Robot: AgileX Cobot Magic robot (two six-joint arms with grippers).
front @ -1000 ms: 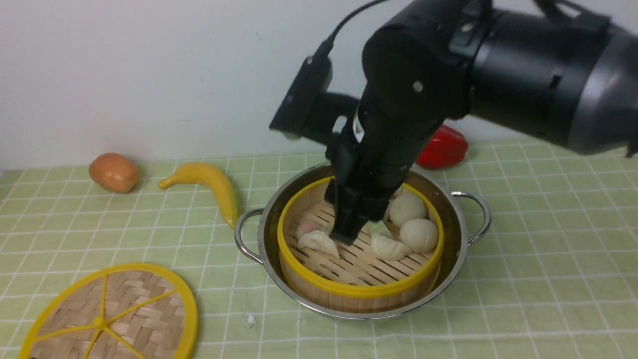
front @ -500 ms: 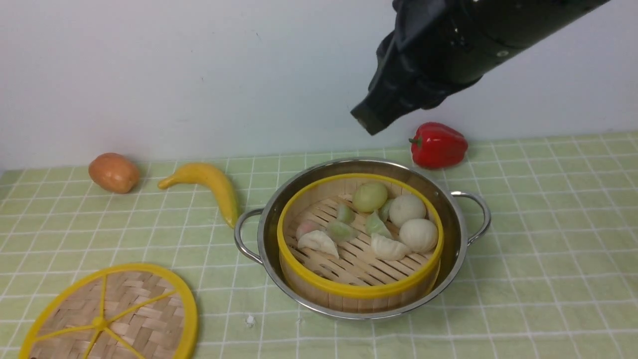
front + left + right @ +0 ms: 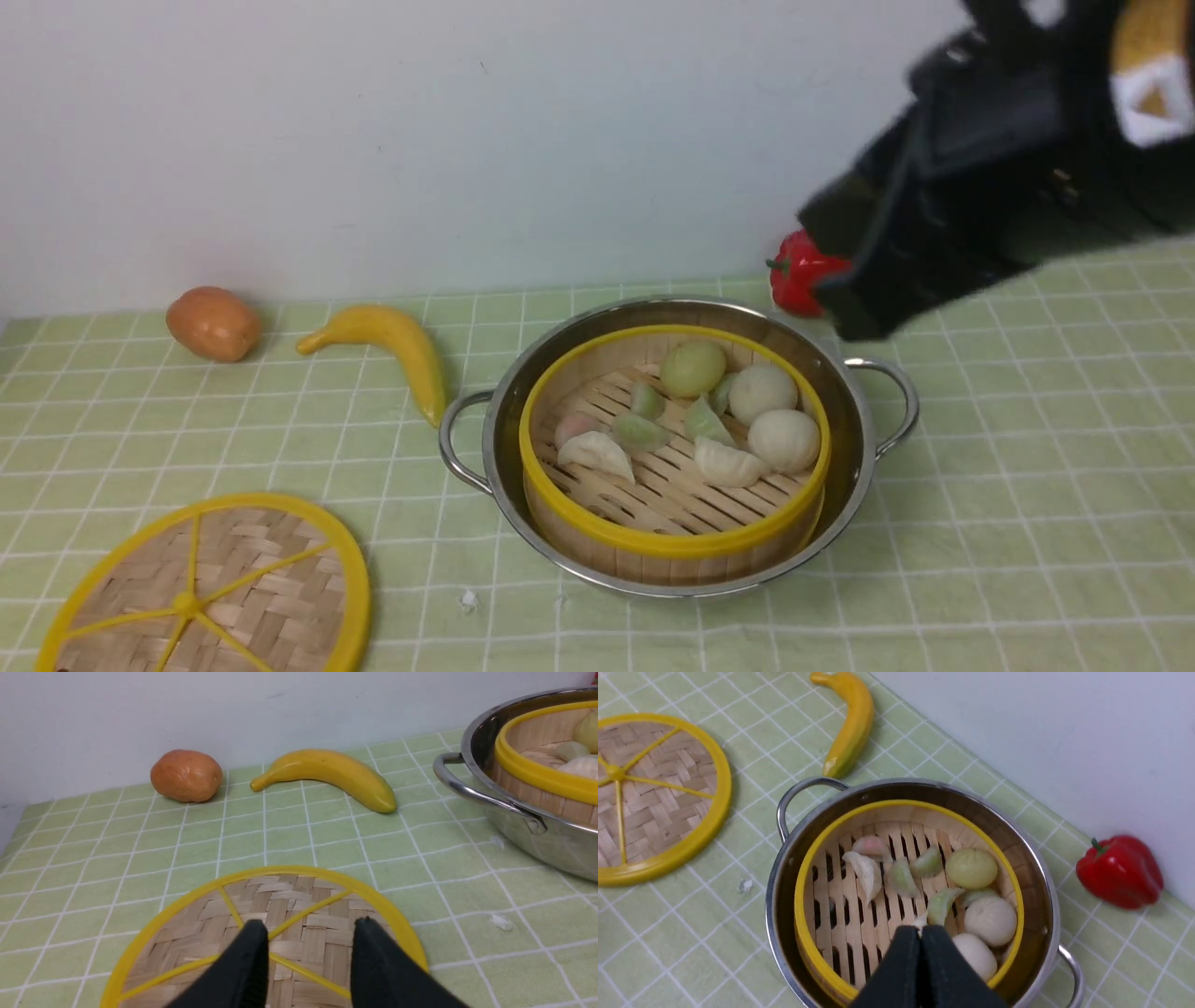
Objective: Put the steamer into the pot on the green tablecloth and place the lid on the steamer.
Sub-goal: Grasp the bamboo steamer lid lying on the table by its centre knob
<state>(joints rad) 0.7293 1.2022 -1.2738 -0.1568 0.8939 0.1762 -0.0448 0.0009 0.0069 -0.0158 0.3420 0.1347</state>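
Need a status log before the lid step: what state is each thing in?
steamer: seated in the pot, uncovered, dumplings and buns inside.
pot: upright on the green tablecloth.
lid: flat on the cloth, off the steamer.
left gripper: open, empty, near the lid.
right gripper: shut, empty.

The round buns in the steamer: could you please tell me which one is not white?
The yellow-green bun by the steamer's far wall; the two white buns sit to its right.
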